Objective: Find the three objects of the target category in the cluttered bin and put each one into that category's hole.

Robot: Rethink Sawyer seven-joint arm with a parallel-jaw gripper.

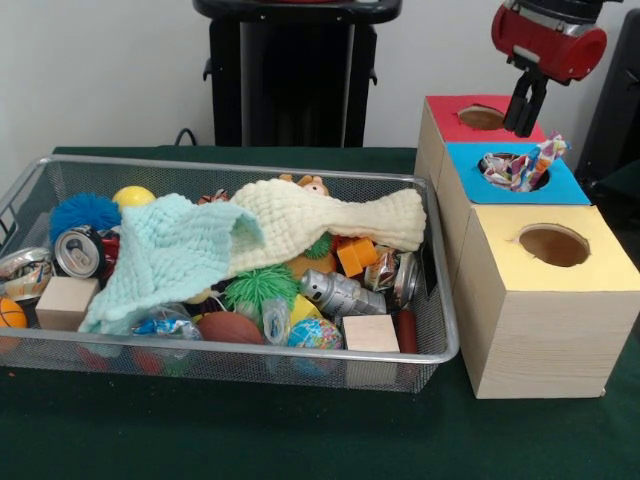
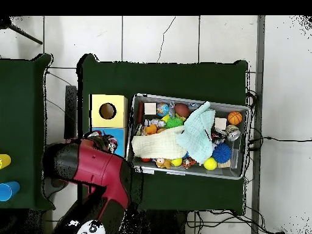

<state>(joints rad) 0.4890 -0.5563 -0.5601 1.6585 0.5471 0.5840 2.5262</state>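
A white cloth with multicoloured polka dots (image 1: 522, 168) sits bunched in the round hole of the blue-topped box (image 1: 565, 186), part of it sticking up above the top. My gripper (image 1: 526, 128) hangs just above and behind it, over the edge of the red-topped box (image 1: 450, 122), closed and empty. The wire mesh bin (image 1: 446, 300) stands left of the boxes, full of clutter. No other dotted cloth shows in it. In the overhead view my arm (image 2: 91, 170) covers the gripper, and the dotted cloth (image 2: 105, 144) peeks out beside it.
A pale mint knitted cloth (image 1: 170, 250) and a cream knitted cloth (image 1: 330, 225) lie over the bin's clutter of balls, cans and wooden blocks. The yellow-topped box (image 1: 600, 270) stands nearest the camera, its hole (image 1: 553, 245) empty. The bin (image 2: 189, 97) lies right of the boxes overhead.
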